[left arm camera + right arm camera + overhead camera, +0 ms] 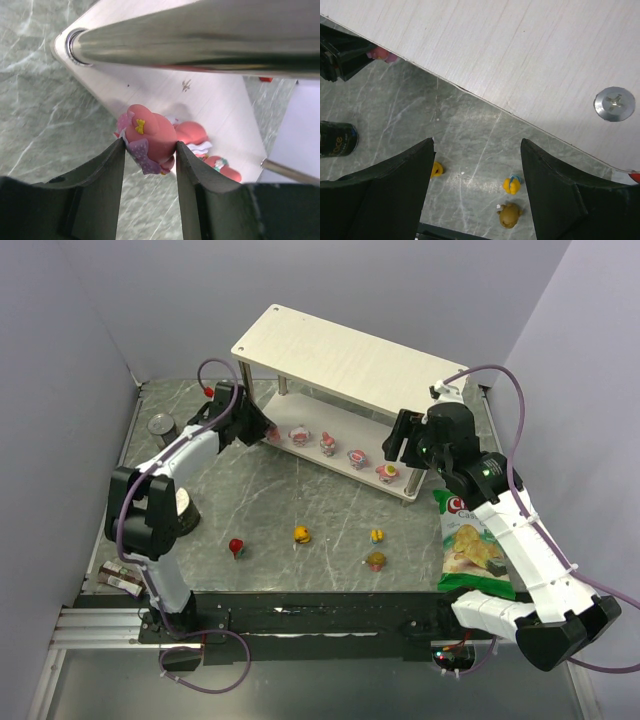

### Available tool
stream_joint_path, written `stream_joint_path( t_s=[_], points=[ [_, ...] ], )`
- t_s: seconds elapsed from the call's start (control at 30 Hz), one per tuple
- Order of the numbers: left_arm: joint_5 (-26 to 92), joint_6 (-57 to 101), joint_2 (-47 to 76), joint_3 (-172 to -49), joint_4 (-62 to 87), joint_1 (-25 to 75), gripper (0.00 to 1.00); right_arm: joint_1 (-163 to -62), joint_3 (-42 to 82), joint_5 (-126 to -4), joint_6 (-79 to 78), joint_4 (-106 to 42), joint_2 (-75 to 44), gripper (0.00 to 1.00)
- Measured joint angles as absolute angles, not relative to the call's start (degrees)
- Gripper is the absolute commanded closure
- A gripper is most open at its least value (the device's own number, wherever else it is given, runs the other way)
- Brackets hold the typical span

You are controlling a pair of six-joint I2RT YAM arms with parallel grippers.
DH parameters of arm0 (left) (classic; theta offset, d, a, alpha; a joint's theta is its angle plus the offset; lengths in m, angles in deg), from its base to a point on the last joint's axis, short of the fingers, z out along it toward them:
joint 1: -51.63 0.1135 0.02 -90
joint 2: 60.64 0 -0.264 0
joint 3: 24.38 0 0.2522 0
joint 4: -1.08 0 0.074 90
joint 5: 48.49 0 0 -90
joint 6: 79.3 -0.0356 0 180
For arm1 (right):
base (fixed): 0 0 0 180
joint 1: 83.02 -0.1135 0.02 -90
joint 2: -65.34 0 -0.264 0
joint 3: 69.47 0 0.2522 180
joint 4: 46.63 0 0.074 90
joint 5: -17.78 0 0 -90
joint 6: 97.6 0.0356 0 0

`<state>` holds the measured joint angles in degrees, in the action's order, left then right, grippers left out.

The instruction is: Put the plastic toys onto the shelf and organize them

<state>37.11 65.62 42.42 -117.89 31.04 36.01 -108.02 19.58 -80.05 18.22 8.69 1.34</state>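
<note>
The left jaws are closed on a pink figurine with a small yellow bow, gripping it from both sides at the left end of the shelf, right by the corner of the lower board and under one of the silver posts; I cannot tell whether it rests on the board. Along that lower board stand four more pink-and-white figurines in a row. The right jaws are spread wide with nothing between them, hanging over the front edge of the shelf's right end. Out on the grey marbled desk, in front of the shelf, lie four loose toys: a red one, an orange-yellow one, a yellow-blue one and, just beside it, a brown one. A green chips bag lies at the right side of the desk, and a dark can stands at the left.
</note>
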Motion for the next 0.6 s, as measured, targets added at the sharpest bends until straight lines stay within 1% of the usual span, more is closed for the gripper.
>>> stream_joint_path(
  t_s=[0.3, 0.6],
  points=[
    [43.8, 69.8, 42.0, -115.6, 26.0, 34.7, 0.99, -107.8, 19.6, -80.2, 18.2, 8.7, 1.4, 0.23],
    [47.1, 69.9, 43.8, -115.7, 22.9, 33.3, 0.98, -107.6, 19.6, -81.1, 18.0, 9.2, 2.1, 0.24]
  ],
)
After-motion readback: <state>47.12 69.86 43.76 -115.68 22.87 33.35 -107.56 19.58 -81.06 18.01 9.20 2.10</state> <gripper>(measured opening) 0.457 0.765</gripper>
